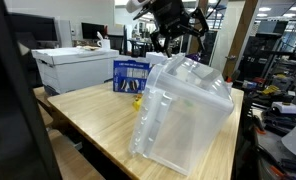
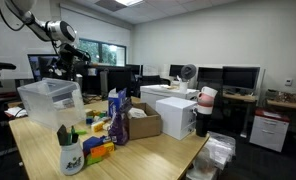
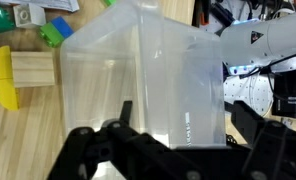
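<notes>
Overhead, the jaws hung spread wide above a clear plastic bin [image 1: 183, 115], holding nothing.
Seen in both exterior views, they hovered over the bin's top, near its far edge. The bin stood at a slant on the wooden desk [image 1: 88, 110], with a blue box [image 1: 130, 75] just behind it. From the wrist view, a wooden block [image 3: 33, 68], green blocks [image 3: 56, 32] and a yellow toy [image 3: 0, 80] lay beside the bin.

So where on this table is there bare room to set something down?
Bare wood runs along the table from the bin to its edge, and in front of the cardboard box. It is crowded around the blue box, blocks and mug. The open pincer hangs over the bin.
</notes>
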